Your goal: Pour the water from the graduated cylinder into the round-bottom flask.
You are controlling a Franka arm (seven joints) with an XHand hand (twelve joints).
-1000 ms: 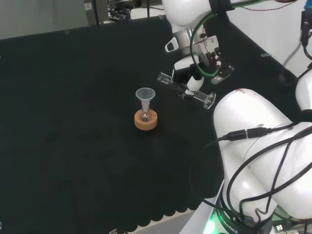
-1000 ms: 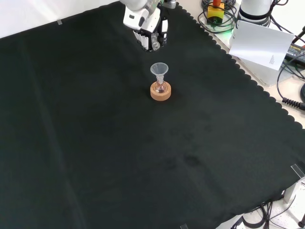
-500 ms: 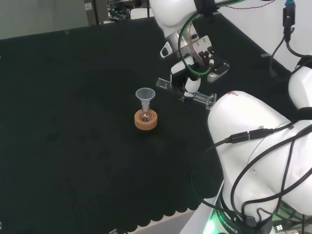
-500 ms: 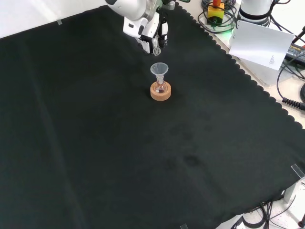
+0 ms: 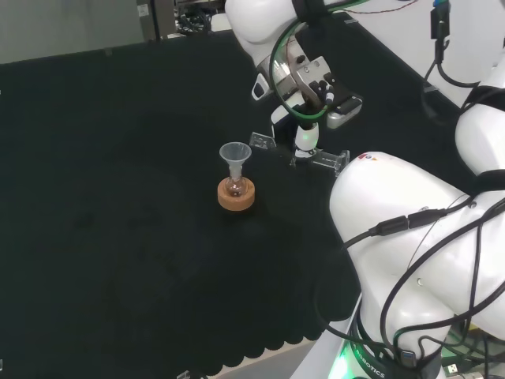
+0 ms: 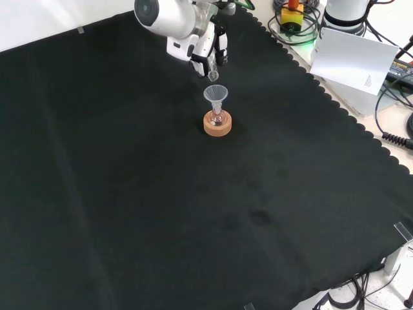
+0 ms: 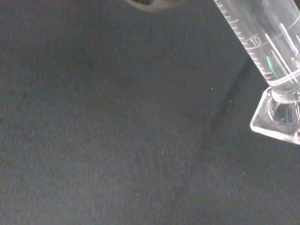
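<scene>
A small round-bottom flask (image 5: 234, 188) stands in a cork ring (image 5: 237, 199) with a clear funnel (image 5: 235, 153) in its neck. The hand (image 5: 304, 136) is shut on a clear graduated cylinder (image 5: 325, 159), which lies almost level above the cloth. The cylinder's mouth points at the funnel and ends just to its right in the head view. From the front, the hand (image 6: 201, 50) hangs just beyond the funnel (image 6: 216, 94), with the cylinder's mouth (image 6: 212, 75) close above the rim. The wrist view has the cylinder's marked tube (image 7: 262, 42) and its foot close up. Whether water sits in it I cannot tell.
The arm's white links (image 5: 410, 237) take up the right of the head view. Black cloth (image 6: 161, 206) spreads wide around the cork ring (image 6: 217, 124). Its scalloped edge (image 6: 335, 110), cables and a white sheet (image 6: 358, 58) lie to the right in the front view.
The hand has carried the cylinder left in the head view, bringing its mouth close to the funnel. The cylinder now lies flatter. Flask and ring have not moved.
</scene>
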